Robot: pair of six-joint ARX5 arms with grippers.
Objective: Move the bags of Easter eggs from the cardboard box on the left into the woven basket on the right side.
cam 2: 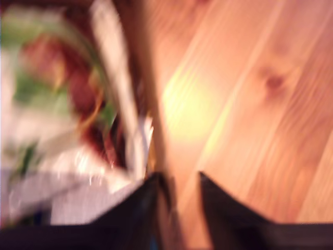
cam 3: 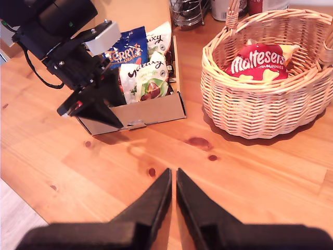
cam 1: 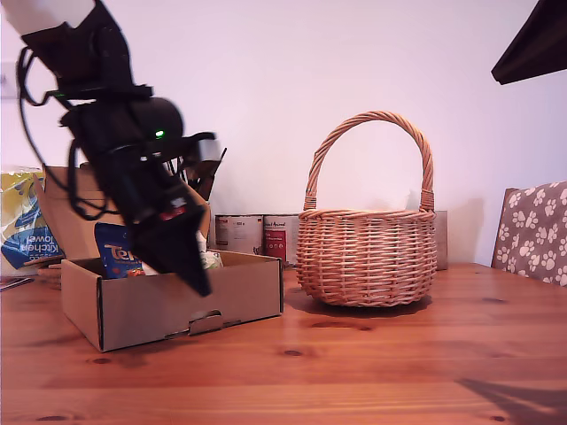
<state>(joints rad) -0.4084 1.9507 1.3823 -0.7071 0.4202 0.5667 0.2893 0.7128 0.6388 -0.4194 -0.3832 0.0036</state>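
Note:
The cardboard box (cam 1: 168,301) (cam 3: 151,112) stands open at the exterior view's left. It holds a dark blue Terry's bag (cam 1: 115,252) (cam 3: 127,49) and two white Galaxy bags (cam 3: 145,78). My first gripper (cam 1: 195,274) (cam 2: 176,179) (cam 3: 99,112) points down at the box's front wall. It is open, and its blurred view shows a white and green bag (cam 2: 47,104) beside it. The woven basket (cam 1: 368,257) (cam 3: 260,109) stands at the exterior view's right with a red Maltesers bag (cam 3: 257,62) inside. My second gripper (cam 3: 173,174) hangs high above the table, shut on nothing.
A yellow-and-blue kitchen towel pack (cam 1: 22,226) lies behind the box. Printed tins (cam 1: 257,235) stand between the box and the basket. A paw-print chair back (cam 1: 536,230) is at the exterior view's right edge. A dark arm part (cam 1: 532,40) shows in that view's upper right.

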